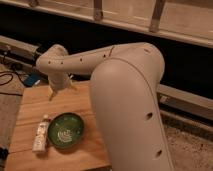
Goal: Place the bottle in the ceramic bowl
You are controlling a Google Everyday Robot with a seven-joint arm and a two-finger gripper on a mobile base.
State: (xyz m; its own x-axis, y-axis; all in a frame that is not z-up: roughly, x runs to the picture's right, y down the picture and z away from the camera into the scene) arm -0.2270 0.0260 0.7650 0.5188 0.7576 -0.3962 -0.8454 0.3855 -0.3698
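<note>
The bottle (40, 133) lies on its side on the wooden table (35, 105), white cap pointing away from me, just left of the ceramic bowl (66, 130). The bowl is dark green with pale rings inside and holds nothing. My gripper (52, 94) hangs below the white arm's wrist, over the far part of the table, well above and behind the bottle and the bowl. It holds nothing that I can see.
The large white arm (125, 100) fills the right half of the view and hides the table's right side. Dark cables (10, 77) and a blue object (31, 80) lie on the floor left of the table. A dark rail wall (100, 30) runs behind.
</note>
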